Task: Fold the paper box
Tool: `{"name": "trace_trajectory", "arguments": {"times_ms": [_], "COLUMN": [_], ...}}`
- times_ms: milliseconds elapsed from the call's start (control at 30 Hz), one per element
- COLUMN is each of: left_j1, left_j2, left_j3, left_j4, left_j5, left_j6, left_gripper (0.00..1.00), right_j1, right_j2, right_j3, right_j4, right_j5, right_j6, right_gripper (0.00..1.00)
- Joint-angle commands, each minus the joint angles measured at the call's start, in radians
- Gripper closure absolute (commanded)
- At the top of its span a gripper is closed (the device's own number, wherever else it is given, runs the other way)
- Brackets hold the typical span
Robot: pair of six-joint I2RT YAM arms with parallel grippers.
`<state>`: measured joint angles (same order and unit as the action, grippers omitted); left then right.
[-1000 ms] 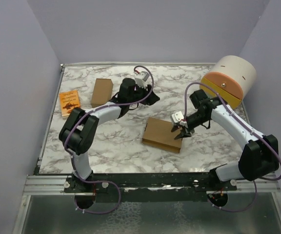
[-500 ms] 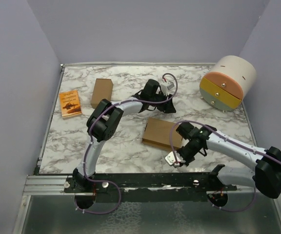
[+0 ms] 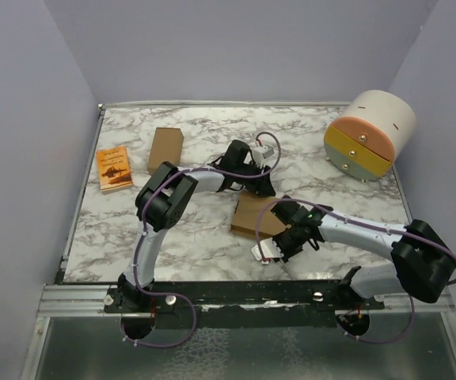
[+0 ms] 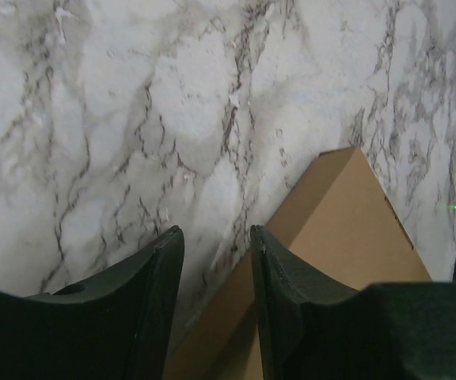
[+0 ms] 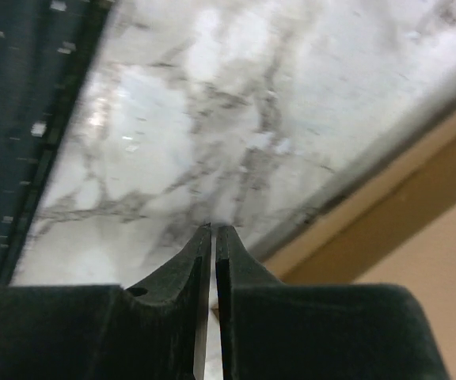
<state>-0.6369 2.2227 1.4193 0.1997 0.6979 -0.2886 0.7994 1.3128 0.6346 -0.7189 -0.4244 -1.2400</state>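
A plain brown paper box (image 3: 248,215), shallow and flat-topped, lay mid-way across the marble table (image 3: 188,229). The left gripper (image 4: 216,237) hovered at its edge, 2 fingers partly apart, holding nothing. The right gripper (image 5: 214,229), pinched closed and empty, sat beside the box.

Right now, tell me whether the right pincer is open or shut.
Shut. In the right wrist view the right pincer has its tips nearly touching, nothing between them, above the marble table beside the paper box.
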Motion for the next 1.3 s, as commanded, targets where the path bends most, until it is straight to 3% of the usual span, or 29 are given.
{"name": "trace_trajectory", "arguments": {"times_ms": [0, 467, 733, 833, 933, 1100, 1167, 1267], "left_j1": [0.0, 0.003, 0.0, 0.001, 0.016, 0.041, 0.042, 0.043], "left_j2": [-0.05, -0.265, -0.314, -0.342, -0.388, -0.464, -0.493, -0.52], "left_j3": [-0.152, -0.513, -0.609, -0.637, -0.662, -0.67, -0.668, -0.68], "left_j4": [-0.033, 0.082, 0.197, 0.206, 0.179, 0.162, 0.153, 0.139], "left_j5": [-0.016, -0.157, -0.141, -0.162, -0.216, -0.274, -0.295, -0.336], "left_j6": [0.016, -0.093, -0.192, -0.22, -0.241, -0.267, -0.267, -0.271], "left_gripper": [0.57, 0.57, 0.56, 0.56, 0.54, 0.53, 0.52, 0.52], "right_j1": [-0.005, -0.15, -0.163, -0.181, -0.246, -0.282, -0.282, -0.282], "right_j2": [0.12, 0.134, 0.158, 0.17, 0.145, 0.091, 0.082, 0.123], "right_j3": [0.097, 0.274, 0.301, 0.343, 0.381, 0.317, 0.289, 0.28], "right_j4": [0.075, 0.146, 0.231, 0.165, -0.035, -0.3, -0.35, -0.434], "right_j5": [0.175, 0.246, 0.193, 0.096, -0.118, -0.327, -0.387, -0.45], "right_j6": [0.066, 0.082, 0.203, 0.215, 0.089, -0.199, -0.297, -0.469], "right_gripper": [0.92, 0.87, 0.81, 0.78, 0.69, 0.7, 0.76, 0.98]}}
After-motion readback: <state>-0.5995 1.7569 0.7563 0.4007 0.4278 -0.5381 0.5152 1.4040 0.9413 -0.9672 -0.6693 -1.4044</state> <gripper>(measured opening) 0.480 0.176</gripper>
